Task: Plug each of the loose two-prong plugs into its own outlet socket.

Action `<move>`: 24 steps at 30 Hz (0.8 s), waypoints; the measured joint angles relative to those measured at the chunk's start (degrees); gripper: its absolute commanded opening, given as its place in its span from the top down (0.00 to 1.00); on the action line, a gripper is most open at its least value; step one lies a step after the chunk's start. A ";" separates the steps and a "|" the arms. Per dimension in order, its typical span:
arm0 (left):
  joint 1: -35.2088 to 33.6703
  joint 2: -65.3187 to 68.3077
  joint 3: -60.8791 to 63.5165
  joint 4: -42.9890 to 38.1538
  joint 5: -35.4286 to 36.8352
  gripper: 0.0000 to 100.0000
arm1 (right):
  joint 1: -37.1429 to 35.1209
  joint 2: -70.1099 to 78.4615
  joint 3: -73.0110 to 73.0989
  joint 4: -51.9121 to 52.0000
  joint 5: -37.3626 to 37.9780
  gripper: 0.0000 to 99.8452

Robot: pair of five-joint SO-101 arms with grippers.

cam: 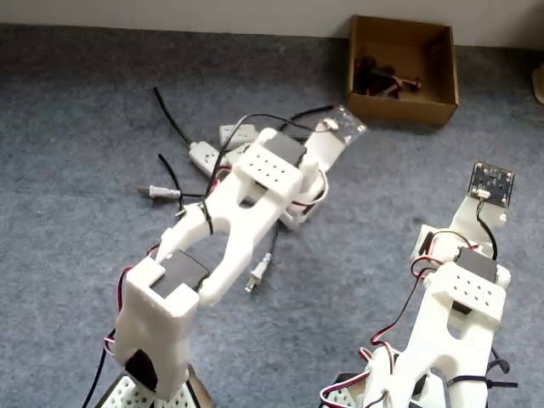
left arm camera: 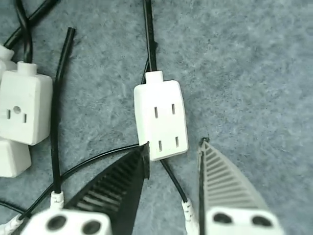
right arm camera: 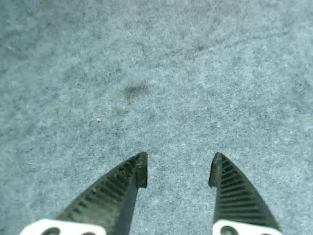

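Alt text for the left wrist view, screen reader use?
Open left gripper over grey carpet, its fingertips flanking one end of a white outlet socket whose two slot pairs face up; a black cord leaves its other end. More white sockets and black cords lie beside it.

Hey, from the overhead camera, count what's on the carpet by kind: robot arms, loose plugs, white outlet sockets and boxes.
Robot arms: 2
Loose plugs: 3
White outlet sockets in sight: 3; more may lie under the arm
Cardboard box: 1
Total: 9
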 measured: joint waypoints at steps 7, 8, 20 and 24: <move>0.09 0.00 2.64 -4.22 0.00 0.84 | 0.00 0.00 0.00 0.00 0.00 0.80; 0.26 0.00 2.64 -4.31 0.00 0.84 | 0.00 0.00 0.00 0.00 0.00 0.80; 0.18 0.00 2.64 -4.57 -1.32 0.80 | 0.00 0.00 0.00 0.00 0.00 0.80; 0.09 0.00 2.64 -4.57 -1.41 0.80 | 0.00 0.00 0.00 0.00 0.00 0.80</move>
